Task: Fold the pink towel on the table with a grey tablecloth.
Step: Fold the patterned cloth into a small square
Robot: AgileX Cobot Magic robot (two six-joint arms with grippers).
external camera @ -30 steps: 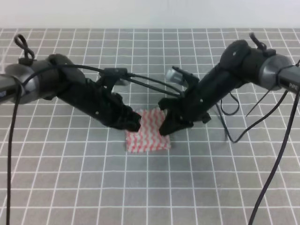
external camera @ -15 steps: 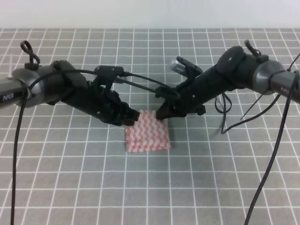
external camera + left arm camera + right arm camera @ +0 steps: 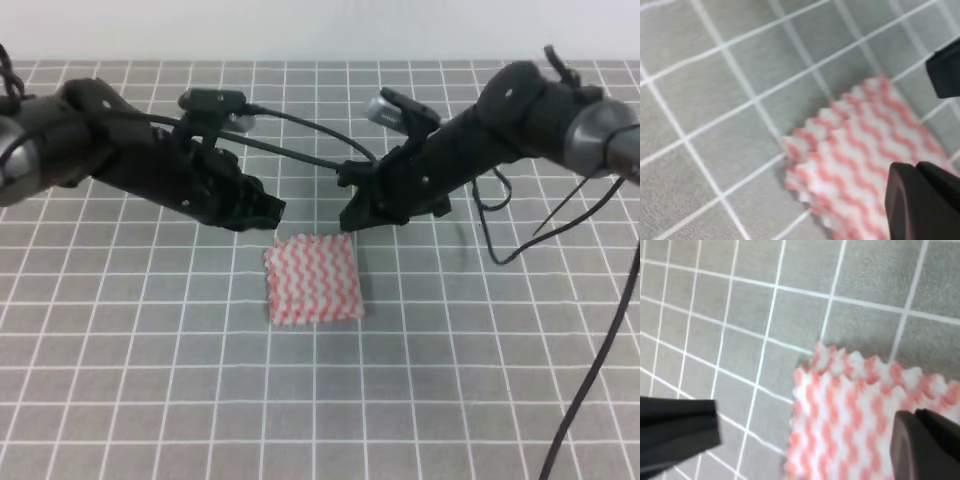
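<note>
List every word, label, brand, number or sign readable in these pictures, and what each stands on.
None is readable: the pink towel carries only wavy stripes, the grey tablecloth only white grid lines, and no marking shows on the left pincer or the right pincer.

No legible text, label, brand, number or sign appeared on anything my cameras showed at this moment, arms included.
</note>
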